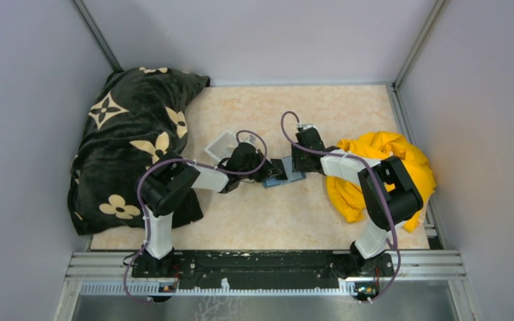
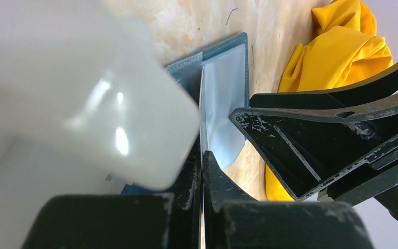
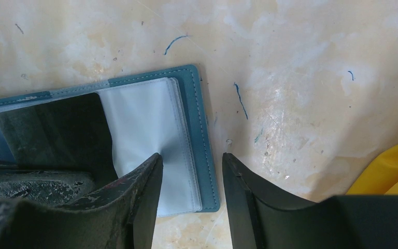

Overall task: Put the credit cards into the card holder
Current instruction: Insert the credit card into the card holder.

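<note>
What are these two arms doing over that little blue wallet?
They are working on getting cards into the card holder, a teal wallet lying open on the table. The right gripper, jaws open, straddles the wallet's edge with one finger on the clear sleeves, seemingly pinning it down. The left gripper is shut on what looks like a thin card, seen edge-on and aimed at the sleeves. Whether it has entered a slot cannot be told.

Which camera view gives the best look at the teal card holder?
The right wrist view: the card holder lies open, clear sleeves and stitching plain. The left wrist view shows only a part past the white tray and the credit card in the left pincer. The top external view shows it small between the two arms.
</note>
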Robot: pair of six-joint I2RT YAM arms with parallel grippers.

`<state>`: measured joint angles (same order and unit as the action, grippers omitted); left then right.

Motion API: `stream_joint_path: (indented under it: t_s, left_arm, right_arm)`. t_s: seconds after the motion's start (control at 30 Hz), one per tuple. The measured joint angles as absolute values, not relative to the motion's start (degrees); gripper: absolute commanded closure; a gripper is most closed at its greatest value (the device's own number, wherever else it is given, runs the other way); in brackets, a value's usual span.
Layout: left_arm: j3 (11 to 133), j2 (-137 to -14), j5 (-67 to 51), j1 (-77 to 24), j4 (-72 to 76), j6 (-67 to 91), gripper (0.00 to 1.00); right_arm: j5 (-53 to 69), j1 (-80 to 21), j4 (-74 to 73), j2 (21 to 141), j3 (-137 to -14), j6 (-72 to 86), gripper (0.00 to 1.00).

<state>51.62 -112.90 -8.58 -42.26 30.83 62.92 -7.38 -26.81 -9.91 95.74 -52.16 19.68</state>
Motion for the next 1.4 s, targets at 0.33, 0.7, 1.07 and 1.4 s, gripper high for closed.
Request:
stream_joint_path:
  t_s: [0.33, 0.7, 1.07, 1.4]
  left_arm:
    - [49.1, -112.4, -6.1, -43.4, 34.5, 65.0, 1.00]
    - [44.0, -110.7, -4.4, -43.9, 39.5, 70.7, 1.00]
    - [44.1, -111.7, -4.9, -43.9, 41.6, 72.0, 1.00]
    - [44.9, -112.1, -4.4, -43.9, 40.8, 70.8, 1.00]
  right_arm:
    - [-7.4, -26.8, -9.7, 95.7, -52.1, 19.7, 0.53]
    - [-7.1, -26.8, -8.9, 95.7, -51.7, 19.7, 0.53]
    - [-7.0, -26.8, -8.9, 95.7, -51.7, 19.7, 0.53]
    - [-7.0, -26.7, -8.3, 95.7, -51.4, 19.7, 0.53]
